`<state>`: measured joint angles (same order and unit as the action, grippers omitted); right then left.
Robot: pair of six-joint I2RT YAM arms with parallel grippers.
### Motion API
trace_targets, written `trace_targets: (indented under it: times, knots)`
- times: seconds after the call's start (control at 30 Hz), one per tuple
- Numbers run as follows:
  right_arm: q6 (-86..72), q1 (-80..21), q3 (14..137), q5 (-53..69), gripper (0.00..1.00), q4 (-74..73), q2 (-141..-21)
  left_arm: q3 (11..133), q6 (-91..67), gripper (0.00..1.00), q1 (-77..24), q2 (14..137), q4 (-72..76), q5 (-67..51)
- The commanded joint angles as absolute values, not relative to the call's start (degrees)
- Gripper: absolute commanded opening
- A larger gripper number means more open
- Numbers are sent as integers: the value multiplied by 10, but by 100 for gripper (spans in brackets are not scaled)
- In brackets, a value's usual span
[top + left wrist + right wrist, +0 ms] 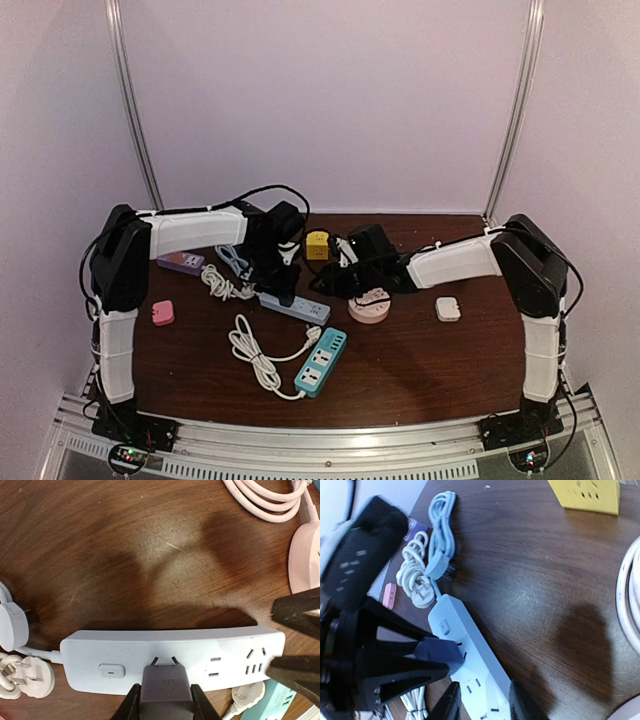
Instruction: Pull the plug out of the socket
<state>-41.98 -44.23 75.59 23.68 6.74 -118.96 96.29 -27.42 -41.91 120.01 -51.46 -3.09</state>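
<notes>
You're in the pull itself. Your left end effector (165,696) is clenched on the dark plug (165,682), which sits between its fingers. No prongs show; just ahead of the fingers are two empty slots in the face of the pale blue power strip (100,645). Whether the tips have cleared the socket holes, I can't tell. Your right end effector (484,695) is released, its fingers parted with the strip's other end running between them, and no firm hold shows there. The strip lies flat on the bench (125,540). Next, I'd judge, you draw the left straight back along the line of the prongs, without twisting, until the tips stand clear of the strip. Steady the strip with the right first, or it may lift with the plug.
</notes>
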Motion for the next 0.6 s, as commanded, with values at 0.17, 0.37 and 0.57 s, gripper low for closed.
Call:
trace_targets:
  times: [0.17,0.37,0.57]
  knots:
    - [-239,-429,666,243,56,140,-1077,987,-245,19,-410,1175,-511,-97]
    - [-136,-431,650,254,63,138,-1066,1009,-217,19,-404,1171,-512,-137]
    - [-91,-431,650,276,65,122,-1064,1009,-212,19,-398,1164,-512,-158]
